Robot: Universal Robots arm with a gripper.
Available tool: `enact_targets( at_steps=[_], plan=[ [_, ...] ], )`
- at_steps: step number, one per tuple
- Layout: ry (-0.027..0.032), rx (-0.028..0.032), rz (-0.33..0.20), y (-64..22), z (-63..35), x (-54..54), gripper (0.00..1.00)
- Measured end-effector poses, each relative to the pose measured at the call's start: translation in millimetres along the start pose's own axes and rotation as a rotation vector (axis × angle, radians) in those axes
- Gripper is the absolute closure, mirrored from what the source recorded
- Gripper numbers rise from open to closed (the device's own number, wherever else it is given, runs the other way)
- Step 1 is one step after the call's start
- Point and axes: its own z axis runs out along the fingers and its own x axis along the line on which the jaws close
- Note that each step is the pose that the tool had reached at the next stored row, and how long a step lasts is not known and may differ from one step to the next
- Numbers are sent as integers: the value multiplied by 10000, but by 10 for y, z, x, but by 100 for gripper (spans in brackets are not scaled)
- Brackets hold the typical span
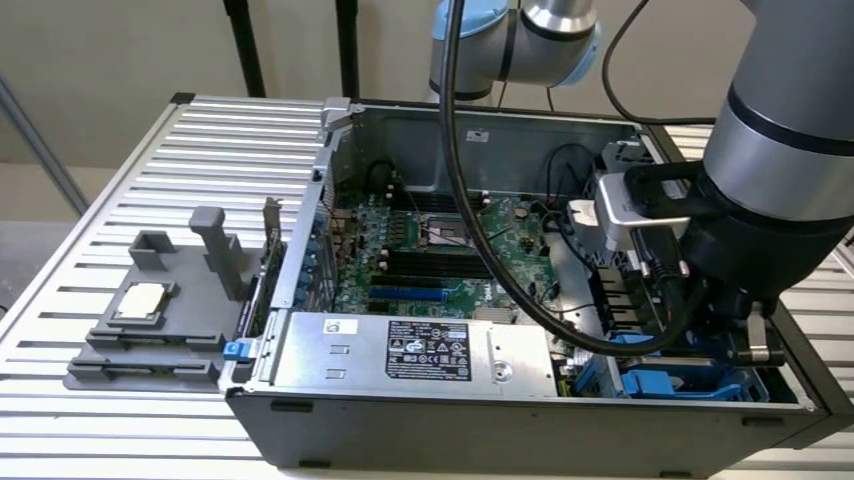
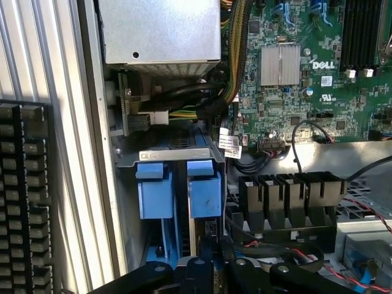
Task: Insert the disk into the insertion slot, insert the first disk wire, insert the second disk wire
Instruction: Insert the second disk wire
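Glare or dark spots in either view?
Exterior view: even light, but the arm shades the drive bay; mild sheen on the power supply. Wrist view: table slats washed bright, deep shadow around the blue tabs.

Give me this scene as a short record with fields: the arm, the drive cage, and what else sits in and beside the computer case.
Case: open dark grey computer case on a slatted metal table
Arm: grey robot arm reaching down into the case at the exterior view's right
Drive cage: dark grey bay with two bright blue plastic tabs side by side
Gripper: black gripper near the blue tabs
Grip: cannot tell whether anything is held
Front of case: large silver power-supply box with black label
Beside case: grey plastic fixture, exterior view's left
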Motion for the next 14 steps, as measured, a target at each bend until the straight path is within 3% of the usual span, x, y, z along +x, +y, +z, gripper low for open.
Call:
enact_targets(
  at_steps=[14],
  plan=[
    [3,0,0,4,44,3,84]
  ],
)
